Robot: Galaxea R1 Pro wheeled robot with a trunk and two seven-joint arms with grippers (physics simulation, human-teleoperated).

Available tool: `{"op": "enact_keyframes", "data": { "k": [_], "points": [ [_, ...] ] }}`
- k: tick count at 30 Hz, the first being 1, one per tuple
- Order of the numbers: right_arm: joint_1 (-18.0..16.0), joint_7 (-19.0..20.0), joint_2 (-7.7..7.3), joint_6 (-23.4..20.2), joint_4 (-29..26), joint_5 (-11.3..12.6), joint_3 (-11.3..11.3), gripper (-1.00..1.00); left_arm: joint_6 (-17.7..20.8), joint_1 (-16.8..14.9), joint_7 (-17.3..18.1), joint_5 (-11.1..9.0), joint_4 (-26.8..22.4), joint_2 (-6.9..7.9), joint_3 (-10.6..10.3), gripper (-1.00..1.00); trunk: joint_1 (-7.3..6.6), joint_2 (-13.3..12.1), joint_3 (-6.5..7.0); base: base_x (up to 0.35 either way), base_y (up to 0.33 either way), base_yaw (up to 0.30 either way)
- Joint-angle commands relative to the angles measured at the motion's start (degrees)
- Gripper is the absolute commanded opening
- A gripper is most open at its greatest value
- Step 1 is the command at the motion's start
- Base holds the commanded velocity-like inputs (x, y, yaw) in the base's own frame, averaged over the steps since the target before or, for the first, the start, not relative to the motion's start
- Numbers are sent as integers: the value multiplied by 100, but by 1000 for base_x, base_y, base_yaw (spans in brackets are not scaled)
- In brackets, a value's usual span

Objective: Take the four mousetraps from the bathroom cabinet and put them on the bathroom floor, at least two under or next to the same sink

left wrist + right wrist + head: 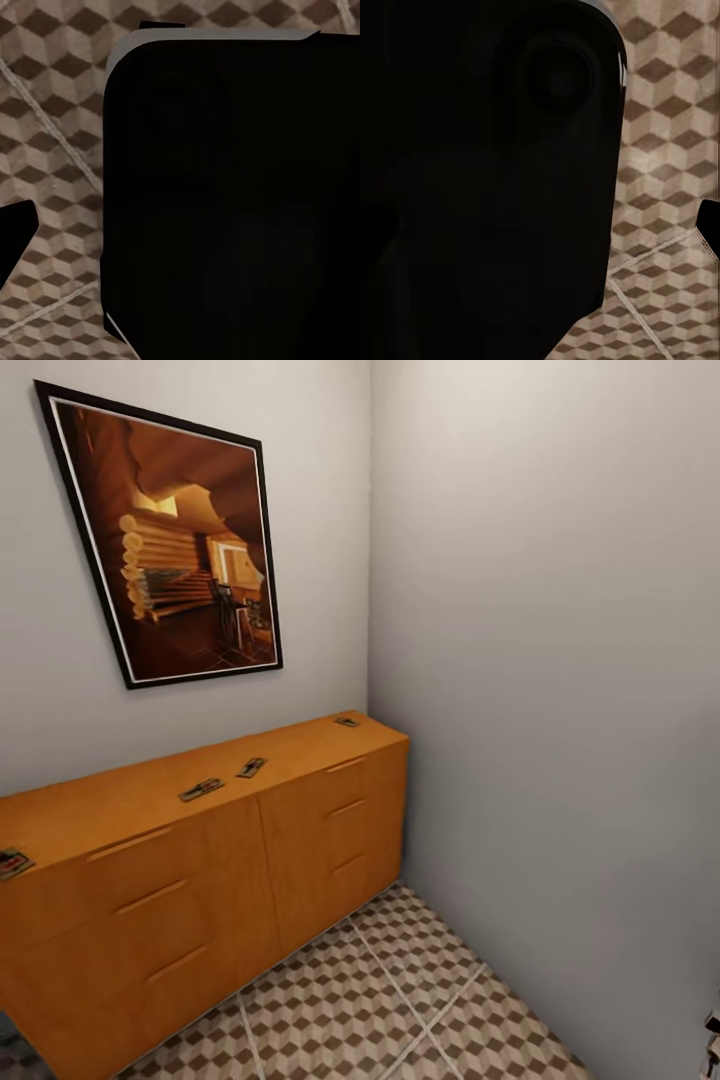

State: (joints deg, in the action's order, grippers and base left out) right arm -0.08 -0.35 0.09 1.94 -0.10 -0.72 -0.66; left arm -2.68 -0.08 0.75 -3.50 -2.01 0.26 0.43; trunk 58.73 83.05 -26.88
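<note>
In the head view a long orange cabinet with drawer fronts stands against the left wall. Several small dark mousetraps lie on its top: one at the far end, two near the middle, and one at the near left edge. The cube-patterned bathroom floor runs in front of it. Both wrist views look down at the floor past a large black body. A dark wedge sits at the edge of each wrist view, and I cannot read the fingers. The sink is out of view.
A framed picture of a log interior hangs above the cabinet. A plain grey wall closes the right side and meets the left wall in a corner beyond the cabinet's far end. A small dark part shows at the lower right edge.
</note>
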Motion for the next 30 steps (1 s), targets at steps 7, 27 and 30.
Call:
{"op": "enact_keyframes", "data": {
  "k": [7, 27, 30],
  "points": [
    [-1, -3, 0, 16, 1, -7, -4, 100, -13, -1, 6, -37, -1, 0, 1, 100, 0, 3, -5, 15, -11, 246],
    [-1, -5, 0, 17, 1, -7, -4, 100, -13, -1, 4, -37, -1, 0, 1, 100, 0, 3, -5, 1, -1, 266],
    [-1, -4, 0, 15, 1, -7, -4, 100, -13, -1, 4, -37, -1, 0, 1, 100, 0, 3, -5, 0, 0, 268]
  ]
}}
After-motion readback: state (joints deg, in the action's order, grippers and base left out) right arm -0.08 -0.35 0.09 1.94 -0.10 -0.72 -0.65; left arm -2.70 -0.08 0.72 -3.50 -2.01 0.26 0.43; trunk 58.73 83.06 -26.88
